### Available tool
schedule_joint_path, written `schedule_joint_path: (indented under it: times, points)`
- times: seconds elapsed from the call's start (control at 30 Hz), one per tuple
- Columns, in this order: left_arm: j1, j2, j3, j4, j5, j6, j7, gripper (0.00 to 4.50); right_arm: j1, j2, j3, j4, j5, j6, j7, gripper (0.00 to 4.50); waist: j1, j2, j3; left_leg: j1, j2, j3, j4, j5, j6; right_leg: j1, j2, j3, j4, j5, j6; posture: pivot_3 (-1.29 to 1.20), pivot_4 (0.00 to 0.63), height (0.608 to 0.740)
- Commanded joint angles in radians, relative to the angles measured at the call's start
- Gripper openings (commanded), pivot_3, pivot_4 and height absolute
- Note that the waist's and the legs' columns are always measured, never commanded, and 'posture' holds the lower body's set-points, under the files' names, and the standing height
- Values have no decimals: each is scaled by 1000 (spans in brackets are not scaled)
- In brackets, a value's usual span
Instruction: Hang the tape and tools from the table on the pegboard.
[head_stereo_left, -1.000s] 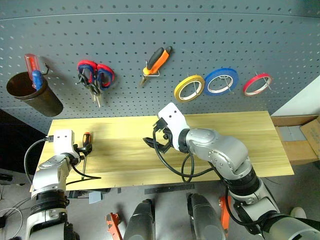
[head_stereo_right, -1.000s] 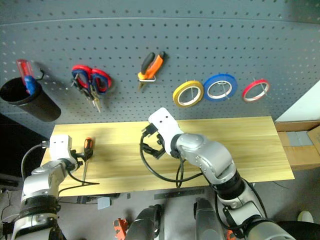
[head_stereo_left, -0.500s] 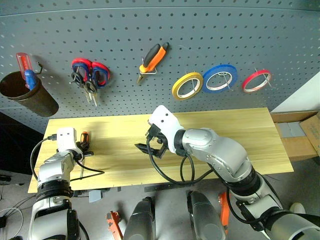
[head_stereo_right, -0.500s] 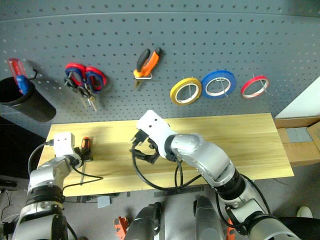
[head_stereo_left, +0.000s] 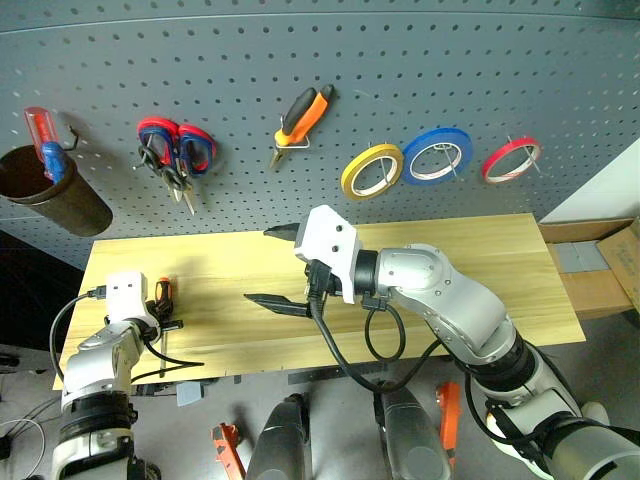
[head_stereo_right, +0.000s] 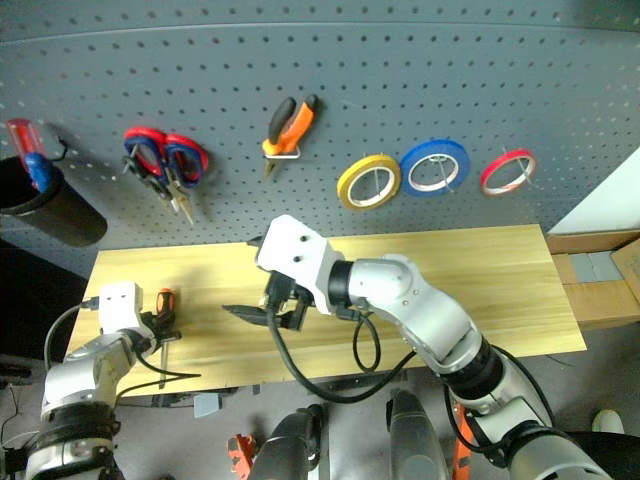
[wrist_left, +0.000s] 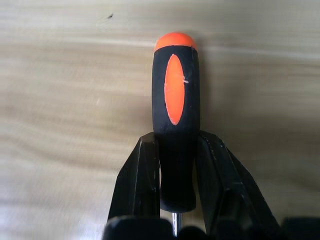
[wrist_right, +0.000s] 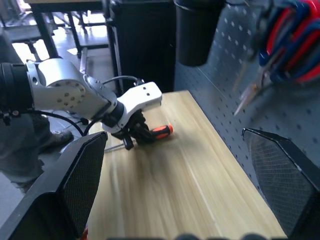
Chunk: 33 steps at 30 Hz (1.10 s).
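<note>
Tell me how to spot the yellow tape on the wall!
Look at the grey pegboard above the wooden table. Three tape rolls hang in a row on its right side. The yellow tape is leftmost, beside the blue roll and the small red roll.

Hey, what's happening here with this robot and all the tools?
The robot is hanging tools on the pegboard. Its left gripper is shut on the screwdriver, which lies at the left end of the table. The right gripper hangs open and empty above the table's middle. The pliers, black-handled scissors and yellow tape already hang on the board.
</note>
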Motion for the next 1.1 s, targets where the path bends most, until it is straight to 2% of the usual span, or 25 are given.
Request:
schedule_joint_path:
  times: [0.03,0.2,0.33,0.53,0.77,0.93,1.1]
  points:
    - [114,-24,74,-303,-27,-64,22,663,-12,-14,-11,-31,-3,-59,51,4500,3,-2,-1,-1,-1,0,0,1,-1,-1,-1,0,0,0,0,-74,308,740]
    - [173,-85,117,-485,-53,-174,40,663,-33,-29,-38,8,-6,-104,94,4500,19,-3,-2,-4,-1,0,0,2,-4,-4,-2,-1,-1,0,0,-34,269,740]
    - [233,-126,120,-646,-57,-215,57,663,-68,-79,-62,40,-1,-69,141,4500,26,-8,-6,-5,-2,0,1,2,-4,-4,-3,-1,-2,0,0,-17,248,740]
    - [241,-110,77,-757,-18,-279,43,663,-99,-111,-153,69,23,-15,135,4500,40,-11,-15,-6,-3,0,0,2,-5,-5,-2,-2,-2,0,-1,0,219,740]
    - [220,-79,74,-823,49,-363,54,663,-127,-125,-263,38,57,143,64,4500,48,-12,-31,-8,-4,1,1,3,-5,-7,-2,-3,-2,1,-1,1,207,740]
    - [178,-59,97,-828,74,-383,73,663,-156,-131,-291,3,73,210,33,4500,50,-12,-38,-8,-5,2,1,3,-5,-7,-1,-3,-2,1,-1,3,200,740]
    - [57,-14,119,-820,73,-365,101,663,-189,-131,-298,-4,60,223,3,4500,52,-12,-44,-9,-5,5,2,3,-6,-7,-1,-3,-1,1,-2,4,194,740]
